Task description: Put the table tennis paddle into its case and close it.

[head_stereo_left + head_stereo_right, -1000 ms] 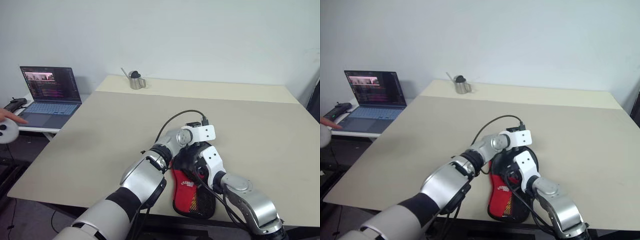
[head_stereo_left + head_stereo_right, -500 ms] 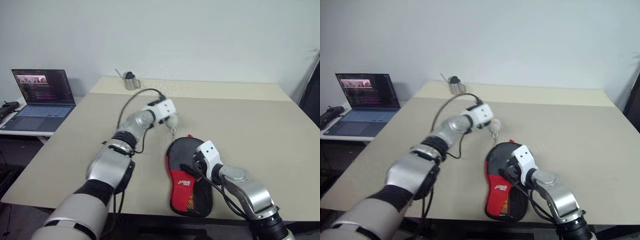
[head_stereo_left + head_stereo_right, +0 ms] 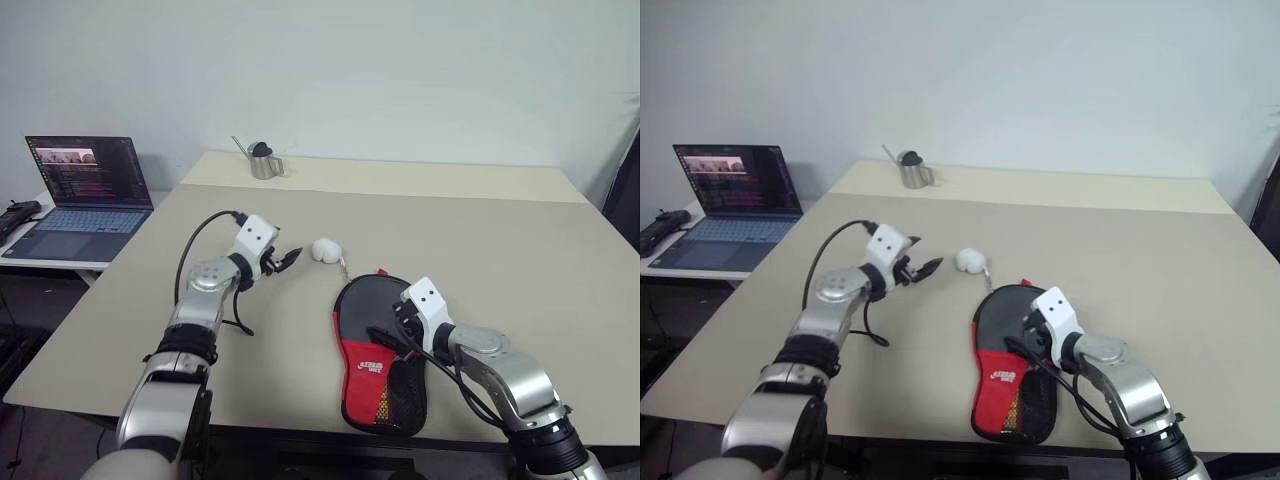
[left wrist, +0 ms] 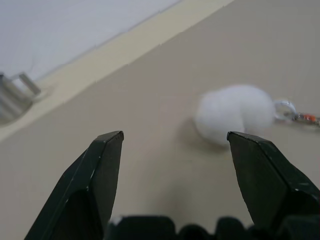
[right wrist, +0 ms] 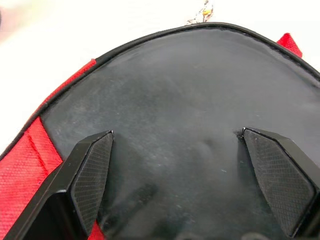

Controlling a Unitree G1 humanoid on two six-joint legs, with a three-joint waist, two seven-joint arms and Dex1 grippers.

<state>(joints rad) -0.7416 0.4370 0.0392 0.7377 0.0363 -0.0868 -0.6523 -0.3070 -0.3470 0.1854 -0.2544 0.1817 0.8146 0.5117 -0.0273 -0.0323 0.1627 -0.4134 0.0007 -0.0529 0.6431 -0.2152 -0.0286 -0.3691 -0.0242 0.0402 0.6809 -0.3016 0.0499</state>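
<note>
Your left gripper (image 3: 288,259) has swung away to the left since a moment ago, off the case (image 3: 380,350) where it was crowded against the right one, and now hangs over bare tabletop with its black fingers (image 4: 102,170) spread and nothing between them. You can see the case lying flat near the table's (image 3: 520,250) near edge, right of centre, its round black end pointing far and its red panel with the white logo and the mesh pocket toward you. You cannot make out the table tennis paddle as a separate thing; the right wrist view shows a dull black rounded surface framed by the black rim and red fabric. Your right gripper (image 5: 177,175) sits over that black end, fingers held wide apart, gripping nothing that shows. Just beyond the case's far end the white pompom charm (image 3: 325,249) rests on the table, tied to the case by a short chain, between the case and your left fingertips. Farther off stand a small metal pot (image 3: 264,162) near the far edge and an open laptop (image 3: 82,190) on a side desk to the left.
</note>
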